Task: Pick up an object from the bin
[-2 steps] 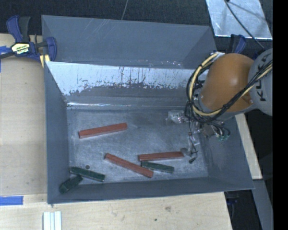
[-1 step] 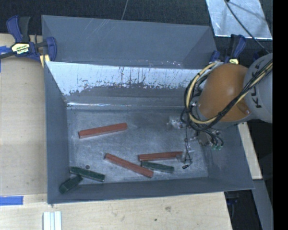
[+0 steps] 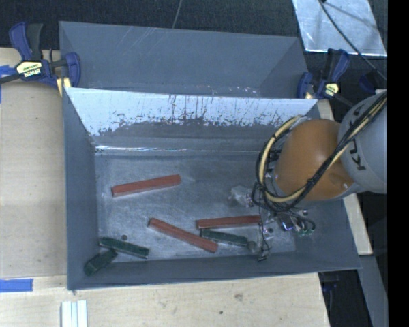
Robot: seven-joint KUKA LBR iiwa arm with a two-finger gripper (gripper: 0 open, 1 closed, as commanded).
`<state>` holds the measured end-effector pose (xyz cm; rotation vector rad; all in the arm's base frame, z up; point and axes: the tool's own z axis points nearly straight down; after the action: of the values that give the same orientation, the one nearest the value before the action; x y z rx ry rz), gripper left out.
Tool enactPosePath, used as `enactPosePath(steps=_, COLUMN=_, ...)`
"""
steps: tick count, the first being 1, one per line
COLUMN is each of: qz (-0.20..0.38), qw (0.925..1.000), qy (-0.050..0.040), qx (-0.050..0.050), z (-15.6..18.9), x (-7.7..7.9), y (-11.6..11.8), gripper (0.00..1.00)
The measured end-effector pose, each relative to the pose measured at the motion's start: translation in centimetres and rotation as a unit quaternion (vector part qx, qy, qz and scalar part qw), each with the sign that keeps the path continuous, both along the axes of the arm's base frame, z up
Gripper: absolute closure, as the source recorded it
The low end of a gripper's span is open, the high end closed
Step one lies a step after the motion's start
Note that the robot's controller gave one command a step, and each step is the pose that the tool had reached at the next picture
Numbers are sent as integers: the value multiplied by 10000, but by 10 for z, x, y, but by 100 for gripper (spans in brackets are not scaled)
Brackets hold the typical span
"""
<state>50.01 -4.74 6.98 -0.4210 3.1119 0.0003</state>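
While the gripper (image 3: 262,245) was held low against the floor of the grey bin (image 3: 80,203), close to its front right corner, nothing was seen raised off that floor. The tool's tip was set at the right-hand ends of two sticks lying side by side: a reddish-brown stick (image 3: 226,221) and, just in front of it, a dark green stick (image 3: 223,237). Which of the two was addressed could not be decided. Whether the pincer was apart or together could not be told either, since it was crowded by the cables beneath the orange wrist cover (image 3: 307,162); no grasp could therefore be confirmed.

A second reddish-brown stick (image 3: 183,235) was laid aslant just left of that pair, its right end near the green one. A third reddish-brown stick (image 3: 146,185) was placed well apart, toward the left and farther back. Another dark green stick (image 3: 125,247) and a dark green lump (image 3: 99,262) were found near the front left corner, and a small pale crumpled thing (image 3: 240,196) just behind the gripper.

The approach was judged to be done and the descent all but finished. A firm closing on one stick and the lift clear of the bin were judged not yet made, so the pick itself was counted as outstanding.
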Motion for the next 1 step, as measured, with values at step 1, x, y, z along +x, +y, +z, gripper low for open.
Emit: enactPosePath(steps=1, qz=-1216, qw=9926, qy=-13, qx=-4, z=27, x=3, y=-103, gripper=100)
